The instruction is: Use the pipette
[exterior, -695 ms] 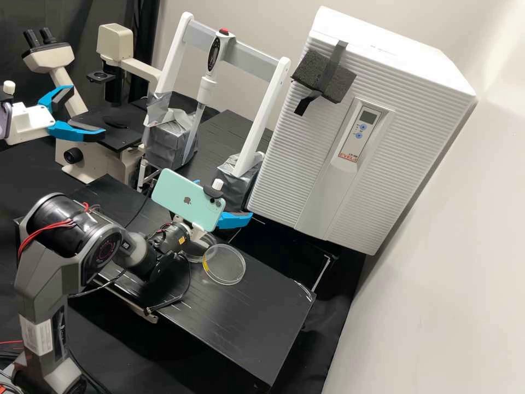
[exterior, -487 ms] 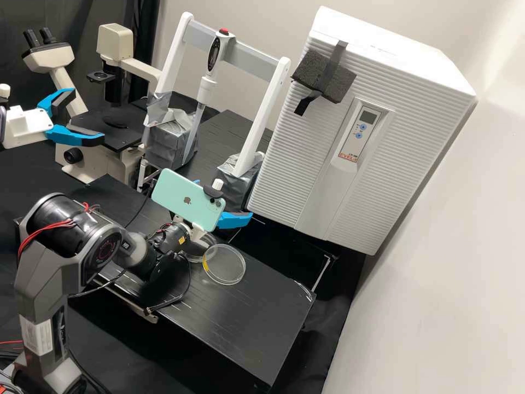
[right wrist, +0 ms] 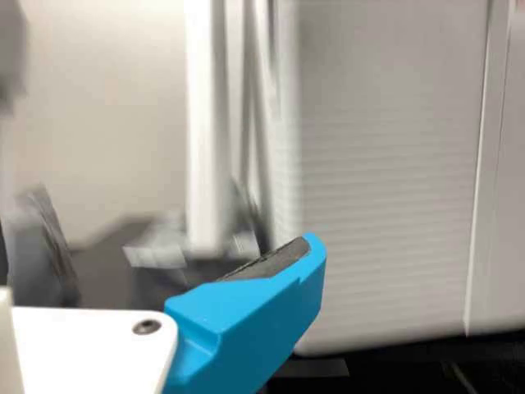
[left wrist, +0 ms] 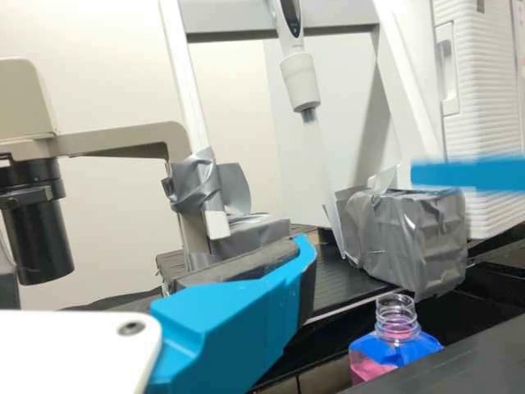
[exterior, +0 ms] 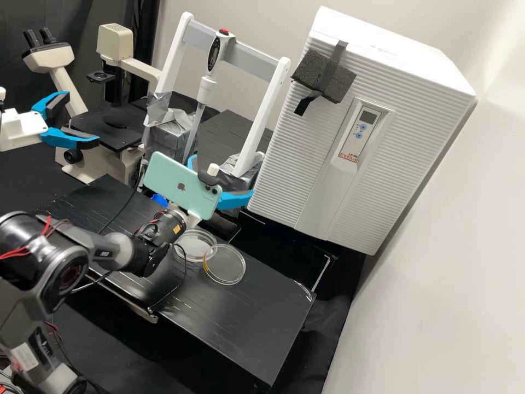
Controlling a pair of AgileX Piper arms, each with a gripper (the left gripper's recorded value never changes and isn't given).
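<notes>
The pipette (exterior: 211, 59) hangs upright from a white stand (exterior: 262, 109) at the back of the bench; the left wrist view has its shaft (left wrist: 297, 70) ahead. My left gripper (exterior: 81, 120) stands open and empty at the far left, in front of the microscope, with one blue finger (left wrist: 238, 316) in its own view. My right gripper (exterior: 221, 179) is open and empty. It hovers by the stand's taped right foot (exterior: 240, 164), below and right of the pipette, and a mint phone (exterior: 180, 189) is mounted on its wrist.
Two clear petri dishes (exterior: 223, 264) lie on the raised black platform (exterior: 246, 323). An open bottle of pink liquid (left wrist: 392, 341) stands near the stand. A microscope (exterior: 98, 148) fills the back left. A large white ribbed cabinet (exterior: 372, 126) blocks the right.
My right arm has lifted and shifted back and left toward the stand, uncovering the second petri dish. My left gripper has drifted left.
</notes>
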